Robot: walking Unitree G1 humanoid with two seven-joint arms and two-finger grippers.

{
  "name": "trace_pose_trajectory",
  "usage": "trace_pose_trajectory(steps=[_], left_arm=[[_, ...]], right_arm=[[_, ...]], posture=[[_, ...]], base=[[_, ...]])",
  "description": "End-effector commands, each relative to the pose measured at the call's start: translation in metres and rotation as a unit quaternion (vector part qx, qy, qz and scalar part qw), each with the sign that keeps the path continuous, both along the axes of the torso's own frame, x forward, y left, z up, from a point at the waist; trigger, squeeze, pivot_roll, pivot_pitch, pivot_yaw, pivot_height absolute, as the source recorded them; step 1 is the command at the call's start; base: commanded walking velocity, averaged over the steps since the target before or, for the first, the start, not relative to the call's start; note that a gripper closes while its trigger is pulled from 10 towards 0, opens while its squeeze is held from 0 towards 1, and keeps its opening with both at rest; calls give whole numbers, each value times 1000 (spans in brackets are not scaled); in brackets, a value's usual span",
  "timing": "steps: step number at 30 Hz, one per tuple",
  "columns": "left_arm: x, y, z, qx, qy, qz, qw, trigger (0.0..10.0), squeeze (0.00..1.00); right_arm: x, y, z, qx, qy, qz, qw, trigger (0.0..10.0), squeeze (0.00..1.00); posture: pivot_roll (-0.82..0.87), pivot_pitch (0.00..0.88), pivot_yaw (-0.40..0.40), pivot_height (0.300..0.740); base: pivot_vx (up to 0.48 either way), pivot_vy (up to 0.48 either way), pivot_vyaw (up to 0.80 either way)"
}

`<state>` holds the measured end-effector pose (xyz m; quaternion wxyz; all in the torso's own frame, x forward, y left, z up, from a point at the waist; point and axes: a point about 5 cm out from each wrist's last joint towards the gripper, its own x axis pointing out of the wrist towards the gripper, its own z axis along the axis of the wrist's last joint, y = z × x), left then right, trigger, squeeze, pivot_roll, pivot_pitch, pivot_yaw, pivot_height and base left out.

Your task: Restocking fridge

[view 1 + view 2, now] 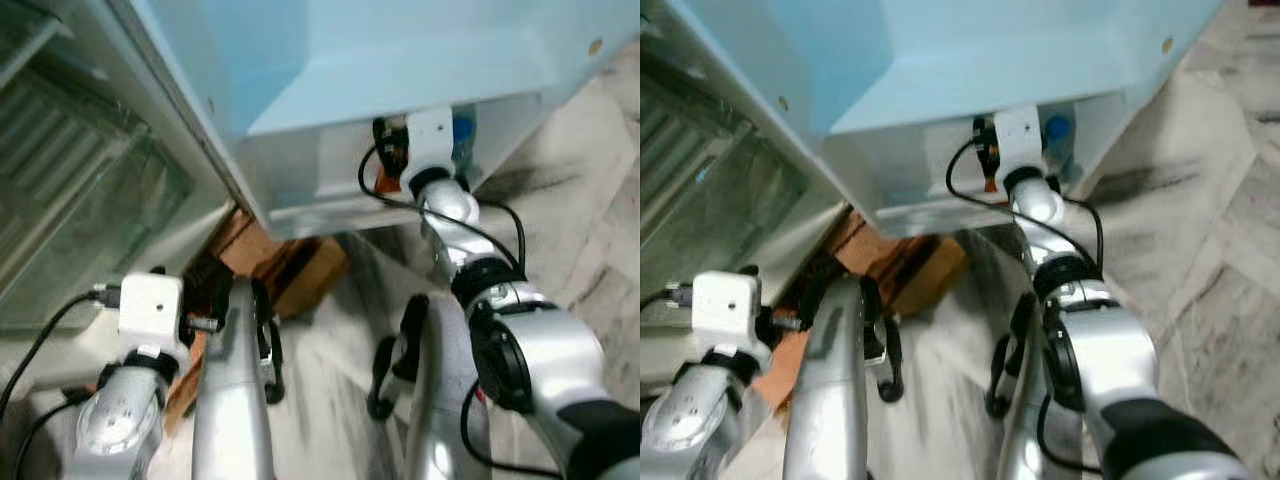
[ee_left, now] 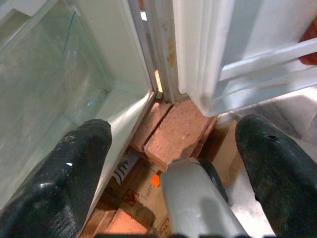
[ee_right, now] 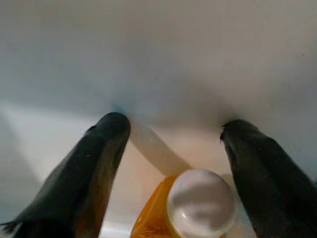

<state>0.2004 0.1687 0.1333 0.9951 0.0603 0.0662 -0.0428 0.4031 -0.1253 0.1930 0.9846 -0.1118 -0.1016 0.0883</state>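
Note:
An orange bottle (image 3: 163,213) with a round silver-white cap (image 3: 200,203) stands in the white door shelf (image 1: 320,200) of the open pale blue fridge door (image 1: 380,50). My right gripper (image 3: 176,124) is reached into that shelf, open, one finger on each side of the cap and clear of it. In the eye views the right wrist (image 1: 428,140) is at the shelf, with a bit of orange (image 1: 384,183) beside it. My left gripper (image 2: 176,126) hangs low by the fridge's bottom corner, open and holding nothing.
The glass drawer (image 1: 80,190) of the fridge interior lies at left. Bricks and flattened cardboard (image 1: 285,265) sit on the marble floor (image 1: 590,200) under the door hinge. A blue-capped bottle (image 1: 462,132) stands in the door shelf right of my wrist.

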Motion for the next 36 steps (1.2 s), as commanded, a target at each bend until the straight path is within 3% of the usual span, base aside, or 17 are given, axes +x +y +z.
trace_pose_trajectory(steps=[1,10,13,21,22,23,24,25,27,29,32,36], left_arm=[[-1,3,-7,3,10,9,1000,10000,0],[17,3,-12,1,-6,2,1000,10000,0],[18,8,-16,7,-6,2,1000,10000,0],[29,5,-23,1,-14,3,1000,10000,0],[29,4,-25,-3,-13,4,1000,10000,0],[29,3,-26,-5,-12,4,1000,10000,0],[29,2,-29,-15,-8,7,1000,10000,0],[29,1,-33,-28,-2,15,999,10000,0],[29,-1,-36,-30,-1,15,999,10000,0],[34,-3,-38,-23,-12,11,1000,10000,0],[43,-2,-39,-19,-23,13,999,10000,0],[50,1,-41,-20,-27,18,999,10000,0]], right_arm=[[2,-2,6,8,-3,5,1000,10000,1000],[0,-7,13,6,-13,37,999,10000,1000],[-9,-8,7,10,-32,74,997,10000,1000],[-36,-13,-22,42,-33,99,994,10000,973],[-39,-14,-26,45,-32,99,994,10000,894],[-41,-14,-28,47,-31,100,993,10000,894],[-48,-14,-34,50,-30,98,993,10000,380],[-67,-15,-47,61,-27,90,994,10000,0],[-82,-17,-56,64,-24,83,994,10000,0],[-106,-19,-75,74,-8,53,996,10000,0],[-123,-20,-88,97,17,2,995,10000,0],[-128,-16,-88,101,16,-13,995,10000,0]], posture=[[228,273,46,562],[184,181,43,562],[166,153,40,562],[128,85,39,562],[117,69,41,562],[117,69,41,562],[107,46,42,562],[98,21,40,562],[93,0,39,562],[83,0,36,562],[74,0,35,562],[58,0,46,562]], base=[[0,0,0],[0,0,0],[0,0,0],[0,0,0],[0,0,0],[0,0,0],[0,0,0],[0,0,0],[0,0,0],[0,0,0],[0,0,0],[0,0,0]])
